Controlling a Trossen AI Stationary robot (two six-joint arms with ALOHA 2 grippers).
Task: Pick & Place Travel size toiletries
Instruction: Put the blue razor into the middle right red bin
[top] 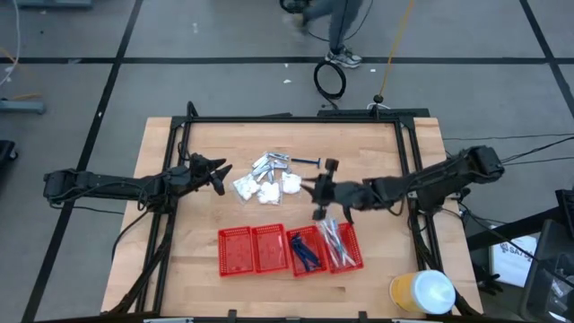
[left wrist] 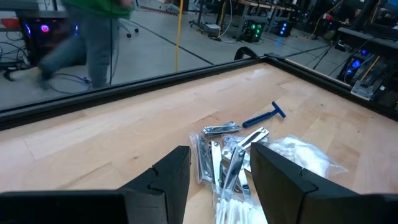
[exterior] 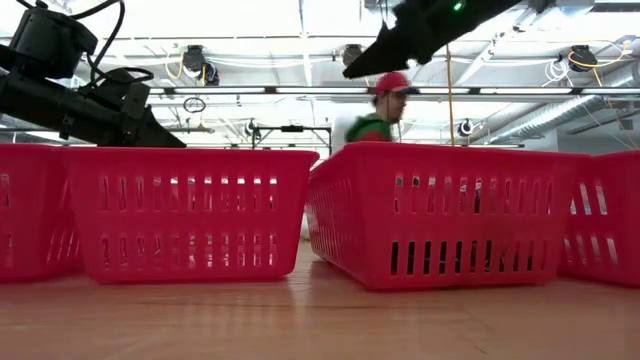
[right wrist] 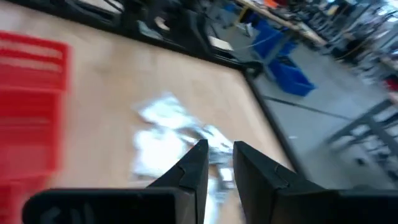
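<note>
Both grippers are at the loose toiletries near the bench's far edge.

The left gripper (left wrist: 216, 180) is standing half open beside the toiletries (top: 269, 178), ready to pick; the right gripper (right wrist: 219, 163) is narrow, seemingly empty, on the toiletries' other side.

My two slim black jointed arms, trailing thin black cables, end in two-finger grippers: the left gripper (left wrist: 217, 180) and the right gripper (right wrist: 217, 168) each show flat, angular matte-black fingers (left wrist: 168, 180) on a broad black bar. A small green light (exterior: 458, 6) glows on the right arm's dark housing.
</note>
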